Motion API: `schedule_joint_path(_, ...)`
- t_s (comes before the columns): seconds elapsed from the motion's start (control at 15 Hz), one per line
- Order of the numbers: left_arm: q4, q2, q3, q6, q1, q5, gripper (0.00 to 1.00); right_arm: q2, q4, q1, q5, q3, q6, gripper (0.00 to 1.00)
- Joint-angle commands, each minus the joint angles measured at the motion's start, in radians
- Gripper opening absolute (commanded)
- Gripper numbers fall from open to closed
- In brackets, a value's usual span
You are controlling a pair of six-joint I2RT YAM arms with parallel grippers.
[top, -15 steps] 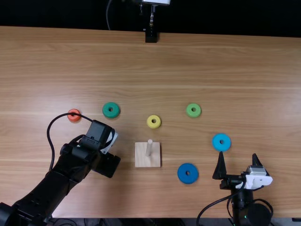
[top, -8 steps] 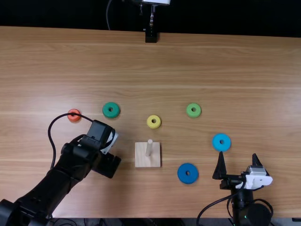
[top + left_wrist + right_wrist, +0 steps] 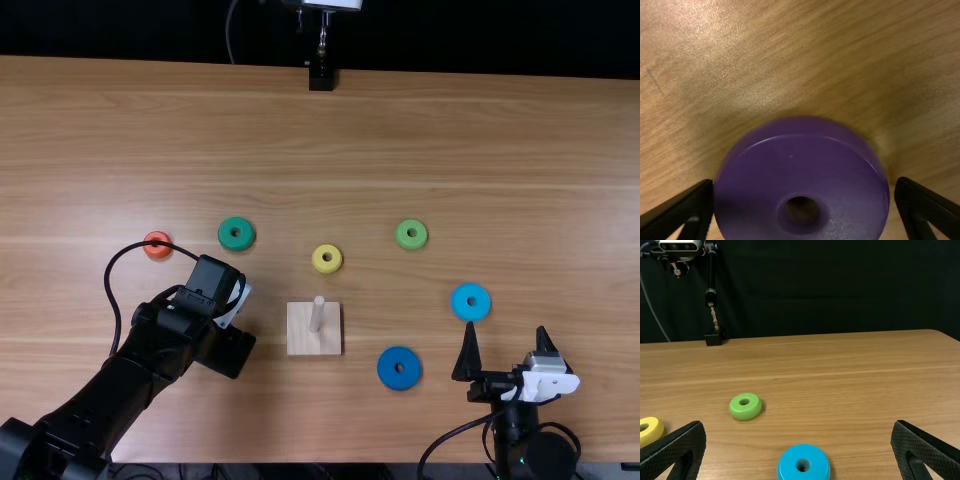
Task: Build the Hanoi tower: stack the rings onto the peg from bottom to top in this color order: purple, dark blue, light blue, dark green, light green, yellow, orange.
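Purple ring lies between the spread fingers of the left gripper, which reaches down over the table left of its middle, toward the near edge. The hole sits about midway between the fingertips. One finger is at or just beside the rim; a sliver of wood appears to separate the other from the ring. Being round, the ring offers no long axis to line up, so the straddle across its width looks sound, and an even squeeze seems the next call. A lopsided one could nudge the ring sideways.

The left arm is clearly the nearer for this first piece of the tower. From its gripper, the peg stands upright on a square base in the direction of the table's right edge, which should make for a short carry once the ring is lifted. Toward the near right corner, the right gripper holds nothing, fingers apart, with the light blue ring just beyond one tip. Dark blue ring, due second, lies between the base and that gripper.
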Motion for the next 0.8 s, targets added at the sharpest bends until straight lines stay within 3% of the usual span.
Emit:
schedule_joint_path(0.0,0.002,0.006,0.018,0.015,-0.011,-0.004,0.17,-0.011,0.003,-0.01,-0.006,-0.009,0.002,1.0)
schedule_joint_path(0.07,0.002,0.005,0.018,0.015,-0.011,-0.004,0.04,-0.011,0.003,-0.01,-0.006,-0.009,0.002,1.0)
schedule_joint_path(0.13,0.002,0.005,0.018,0.015,-0.011,-0.006,0.0,-0.011,0.003,-0.01,-0.006,-0.009,0.002,1.0)
schedule_joint_path(0.4,-0.031,-0.004,0.09,0.013,-0.011,-0.004,0.0,-0.011,0.003,-0.01,-0.006,-0.009,0.002,1.0)
schedule_joint_path(0.73,-0.347,-0.018,0.346,0.012,-0.019,0.003,0.0,-0.011,0.003,-0.01,-0.006,-0.009,0.002,1.0)
